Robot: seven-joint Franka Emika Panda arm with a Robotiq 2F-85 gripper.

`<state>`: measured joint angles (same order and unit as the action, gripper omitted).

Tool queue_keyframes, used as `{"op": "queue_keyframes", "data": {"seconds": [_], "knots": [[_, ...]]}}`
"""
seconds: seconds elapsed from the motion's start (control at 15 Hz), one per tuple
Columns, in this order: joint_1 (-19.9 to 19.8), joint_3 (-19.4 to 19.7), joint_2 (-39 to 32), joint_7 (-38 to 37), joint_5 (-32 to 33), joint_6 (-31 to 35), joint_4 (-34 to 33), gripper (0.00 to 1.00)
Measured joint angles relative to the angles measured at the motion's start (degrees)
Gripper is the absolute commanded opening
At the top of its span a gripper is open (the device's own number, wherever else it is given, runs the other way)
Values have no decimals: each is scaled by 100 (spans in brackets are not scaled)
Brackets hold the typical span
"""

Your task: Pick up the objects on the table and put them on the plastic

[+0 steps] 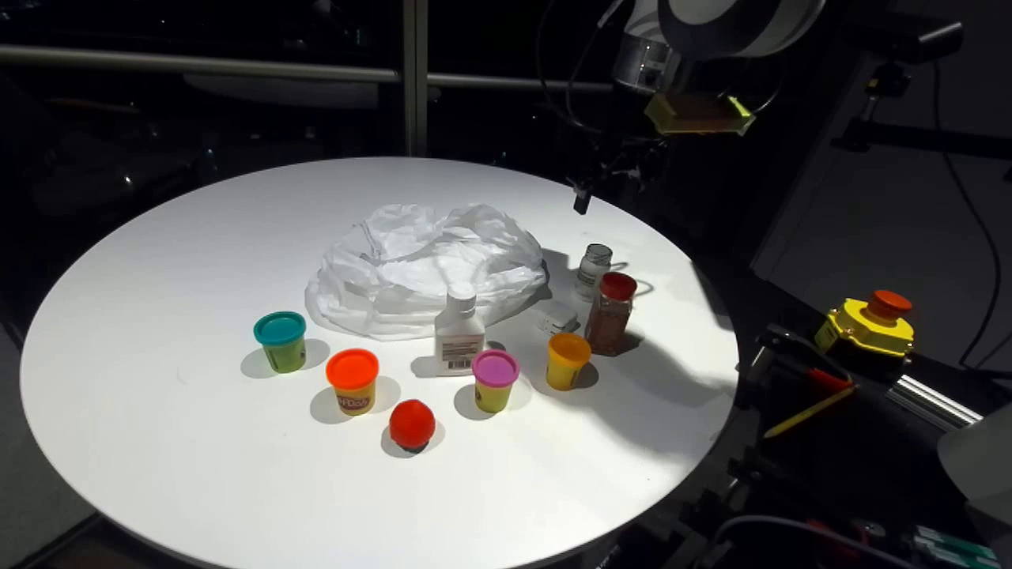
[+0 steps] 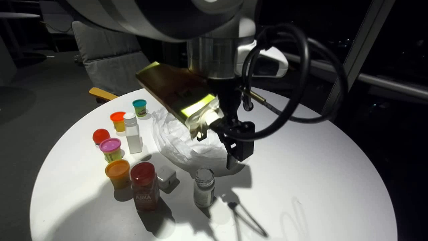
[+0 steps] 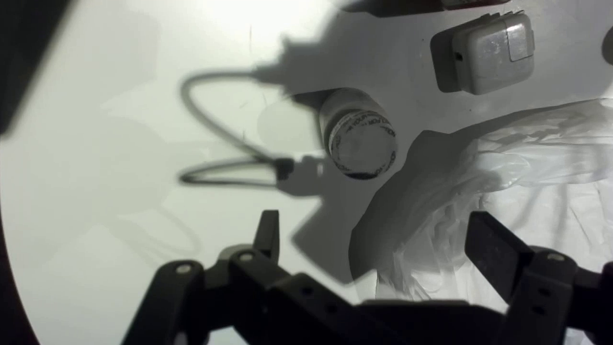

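Note:
In an exterior view, the crumpled white plastic point(image 1: 427, 269) lies on the table. In front stand teal point(image 1: 283, 348), orange-red point(image 1: 353, 383), purple point(image 1: 494, 383) and yellow-orange point(image 1: 567, 363) lidded cups, plus a red round object point(image 1: 412, 424) and a white bottle point(image 1: 459, 336). A dark red jar point(image 1: 609, 320), a small glass jar point(image 1: 593, 273) and a white block point(image 1: 558, 318) sit to the right. My gripper point(image 3: 376, 225) is open with nothing between its fingers, above the plastic's edge. The glass jar point(image 3: 361, 141) lies just beyond the fingertips in the wrist view.
The round white tabletop point(image 2: 317, 187) carries everything, and its edge curves close by the glass jar. A black cable point(image 2: 302, 73) loops out from the arm's wrist. Off the table are a yellow box with a red button point(image 1: 874, 324) and a grey chair point(image 2: 105, 57).

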<state>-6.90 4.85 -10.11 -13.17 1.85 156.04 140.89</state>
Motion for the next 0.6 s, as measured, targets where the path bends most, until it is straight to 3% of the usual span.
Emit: {"op": "queue_keyframes", "data": {"seconds": [0.6], "knots": [[195,30,-749,-68,-309,62,-240,100]]}}
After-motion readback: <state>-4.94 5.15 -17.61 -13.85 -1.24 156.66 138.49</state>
